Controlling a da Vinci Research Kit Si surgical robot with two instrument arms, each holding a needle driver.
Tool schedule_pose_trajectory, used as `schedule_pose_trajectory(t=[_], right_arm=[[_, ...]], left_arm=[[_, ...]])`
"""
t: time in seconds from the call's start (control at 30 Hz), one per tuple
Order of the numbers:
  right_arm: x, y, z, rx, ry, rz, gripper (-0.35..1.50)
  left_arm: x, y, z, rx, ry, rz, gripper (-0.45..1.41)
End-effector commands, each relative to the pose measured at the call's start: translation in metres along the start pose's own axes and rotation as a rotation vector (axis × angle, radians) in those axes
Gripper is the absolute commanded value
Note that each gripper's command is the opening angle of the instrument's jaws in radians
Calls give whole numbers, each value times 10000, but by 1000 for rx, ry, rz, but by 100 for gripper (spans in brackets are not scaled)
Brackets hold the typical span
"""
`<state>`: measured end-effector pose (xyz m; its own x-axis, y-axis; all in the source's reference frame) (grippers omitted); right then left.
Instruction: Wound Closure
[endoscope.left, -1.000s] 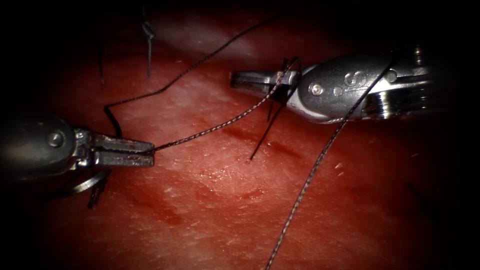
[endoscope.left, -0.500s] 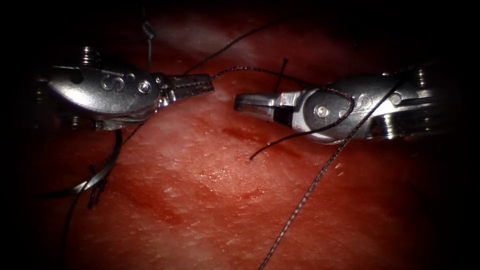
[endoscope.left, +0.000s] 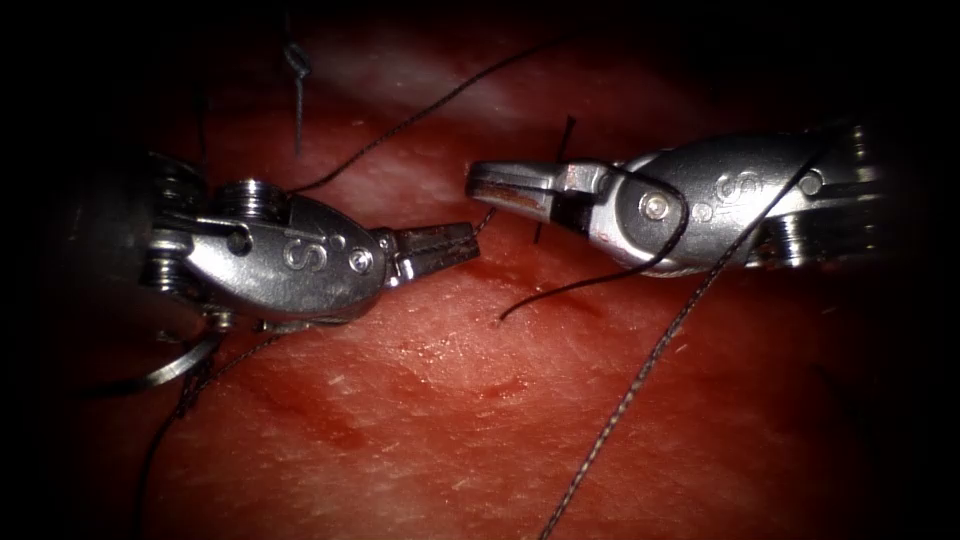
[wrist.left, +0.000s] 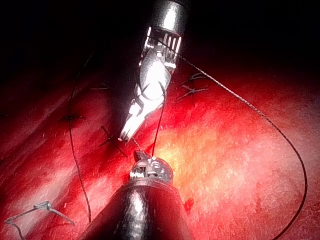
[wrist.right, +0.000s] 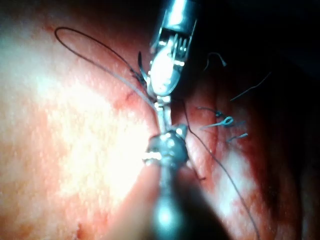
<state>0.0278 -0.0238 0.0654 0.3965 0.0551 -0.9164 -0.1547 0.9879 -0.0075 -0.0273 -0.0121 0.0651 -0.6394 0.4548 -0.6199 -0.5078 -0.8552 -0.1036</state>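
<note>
Two needle drivers face each other tip to tip over the tissue. Left tool, coming from nine o'clock, has its jaws clenched on the thread, pinching a short run just where the strand leaves its tips toward one o'clock. Right tool, coming from three o'clock, has its jaws pressed together with nothing seen between them; thread is looped round its body behind the jaws, and one dark free end trails down to the tissue at about six o'clock of its tips. Out at eight o'clock of the left tool the curved needle lies loose on the tissue, held by neither tool and not seen piercing it. I judge the thread light, limp and braided, liable to fray if crushed, so best gripped flat near its end. The needle looks stiff and slick, best taken on its body, away from the point.
</note>
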Motion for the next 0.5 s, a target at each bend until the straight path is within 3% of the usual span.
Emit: schedule_pose_trajectory(t=[0.03, 0.1, 0.2, 0.5], right_arm=[[0, -2, 13, -20, -17, 14, -8], [-1, -1, 16, -91, -78, 49, 49], [-2, 0, 16, -112, -115, 63, 81], [-7, -15, 21, -53, -189, 53, 94]], left_arm=[[4, 8, 5, -12, 7, 8, -45], [21, 26, -9, -44, 16, 44, -45], [37, 33, -27, -65, 19, 76, -45], [64, 9, -69, -23, 48, 151, -45]])
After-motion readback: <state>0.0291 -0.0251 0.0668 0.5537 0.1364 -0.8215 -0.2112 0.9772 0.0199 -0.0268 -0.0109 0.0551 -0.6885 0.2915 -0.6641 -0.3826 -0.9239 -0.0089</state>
